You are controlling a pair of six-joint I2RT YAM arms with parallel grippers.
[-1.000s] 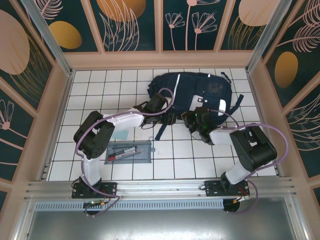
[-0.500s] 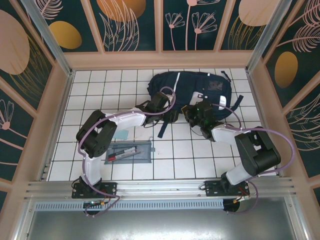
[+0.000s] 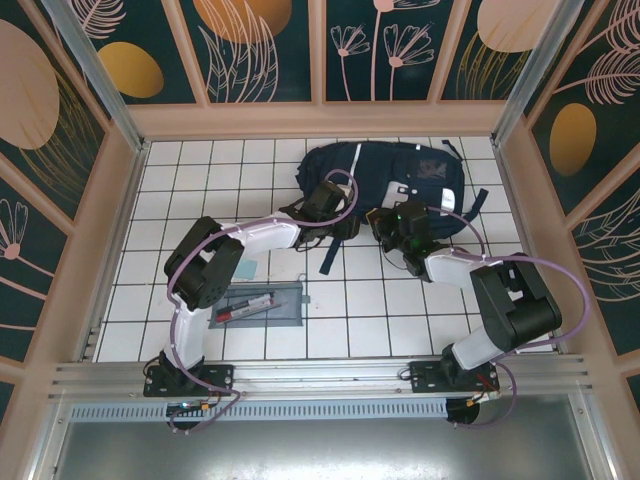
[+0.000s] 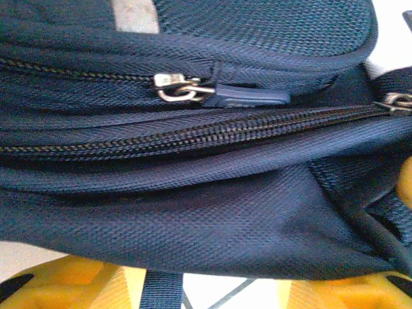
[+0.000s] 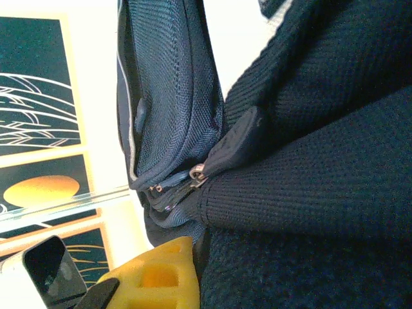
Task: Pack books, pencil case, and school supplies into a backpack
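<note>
Backpack (image 3: 400, 180): navy woven nylon with a coarse mesh panel; a metal zipper pull (image 4: 183, 90) was seen on a shut toothed zip. Left gripper (image 3: 333, 208) was pushed against the backpack's near-left edge, yellow fingers (image 4: 64, 286) spread apart. Right gripper (image 3: 388, 222) was at its near-middle edge; grip couldn't be told. Since half a second back, the left elbow was shifted closer to the backpack. The flat grey pencil case (image 3: 262, 303) was left unmoved, well apart from the backpack. Patch print was too small to be read.
</note>
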